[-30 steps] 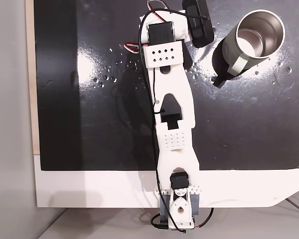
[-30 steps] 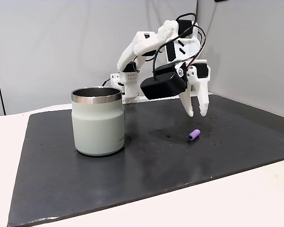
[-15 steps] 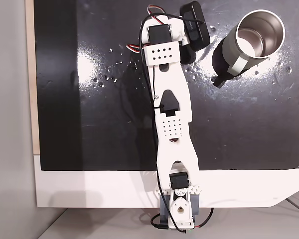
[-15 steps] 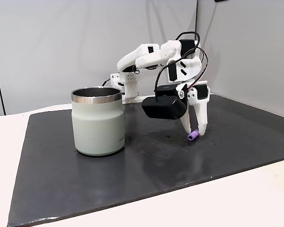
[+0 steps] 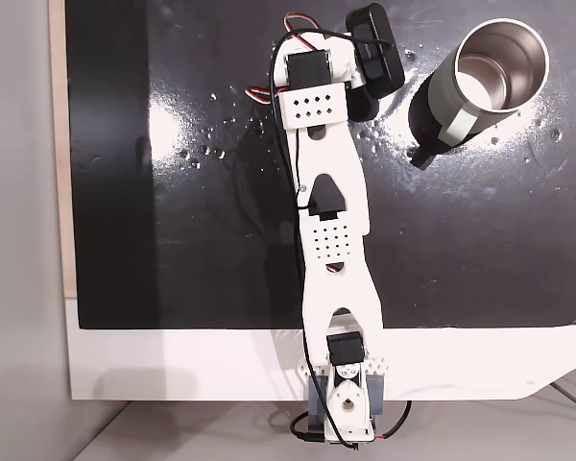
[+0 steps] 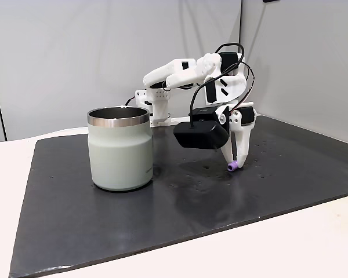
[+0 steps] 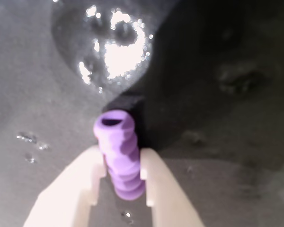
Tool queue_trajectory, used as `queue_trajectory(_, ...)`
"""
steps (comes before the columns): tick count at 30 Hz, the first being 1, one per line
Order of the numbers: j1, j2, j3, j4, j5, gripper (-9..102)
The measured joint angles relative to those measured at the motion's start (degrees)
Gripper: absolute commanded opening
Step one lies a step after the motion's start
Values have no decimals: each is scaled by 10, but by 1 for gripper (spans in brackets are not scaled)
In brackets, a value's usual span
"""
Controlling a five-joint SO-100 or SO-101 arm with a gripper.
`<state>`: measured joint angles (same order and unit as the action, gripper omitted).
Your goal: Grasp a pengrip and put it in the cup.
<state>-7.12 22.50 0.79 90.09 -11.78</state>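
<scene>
Wrist view: the purple pengrip (image 7: 119,153) is pinched between the claw (image 7: 120,175) fingers, low on the black mat (image 6: 290,174), well right of the cup (image 6: 119,148). A straight lift is probably best before swinging over.

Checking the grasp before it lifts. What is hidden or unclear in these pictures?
- Pengrip: under the arm in the top-down fixed view.
- End effector: whether it presses the pengrip is too small to judge in the side fixed view; the wrist view is blurred.
- Cup: rim hides its inside there.
</scene>
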Motion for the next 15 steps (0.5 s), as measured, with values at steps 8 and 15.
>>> queue_trajectory(8,10,98,49,18,2,0)
queue_trajectory(15,25,272,125,33,15,0)
